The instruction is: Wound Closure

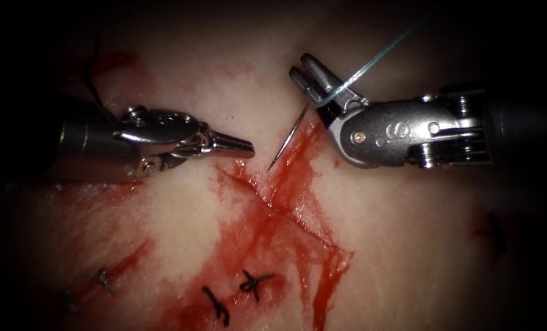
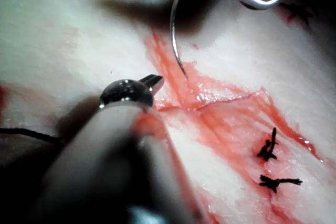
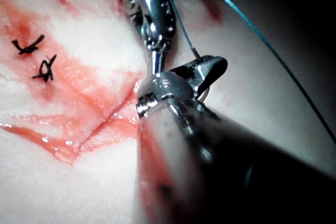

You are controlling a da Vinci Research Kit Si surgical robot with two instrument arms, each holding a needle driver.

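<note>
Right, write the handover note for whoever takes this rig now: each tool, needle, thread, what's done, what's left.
Right tool: jaws shut on the curved needle near its thread end; the point hangs free just above the tissue, not in it, over the upper end of the cut.
Left tool: jaws shut, holding nothing, left of the cut.
Thread: runs from the right tool up and away.
Done: black knotted stitches lie below.
Left: this cut is open, with red fluid around it and no stitch across it.

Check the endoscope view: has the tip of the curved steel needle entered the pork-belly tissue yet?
No: the curved steel needle, held near its thread end by the right tool, hangs with its tip free above the red-stained tissue.
</note>
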